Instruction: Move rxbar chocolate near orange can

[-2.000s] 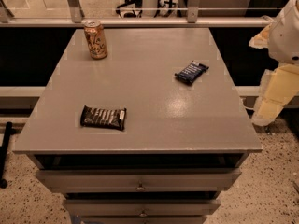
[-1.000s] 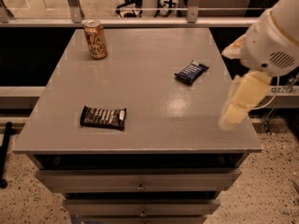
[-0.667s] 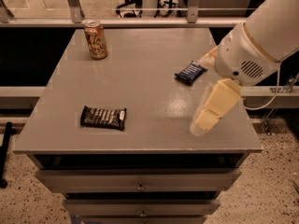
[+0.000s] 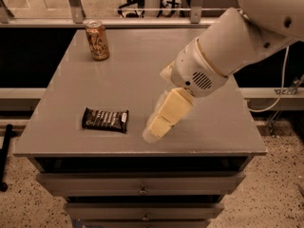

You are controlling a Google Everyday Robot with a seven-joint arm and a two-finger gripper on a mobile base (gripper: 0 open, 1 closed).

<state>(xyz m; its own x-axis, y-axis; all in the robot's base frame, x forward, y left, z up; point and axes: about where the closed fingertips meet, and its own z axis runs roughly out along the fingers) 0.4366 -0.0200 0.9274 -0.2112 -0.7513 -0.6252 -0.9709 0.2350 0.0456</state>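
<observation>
Nearest the front edge of the grey drawer cabinet [image 4: 223,132], the flat dark-brown rxbar chocolate [image 4: 105,119] lies at the left, with its white patch at its right end. Near it on the right, the cream gripper [image 4: 159,125] hangs low over the top; it is fully open. The bar looks light, thin and slick-wrapped, so pinching across its narrow width at mid-length seems best. The upright orange-copper drink can [image 4: 97,40] stands far back left, well apart.

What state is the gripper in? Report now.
Gripper: fully open; it is above the table front, right of the rxbar chocolate, not touching it.
</observation>
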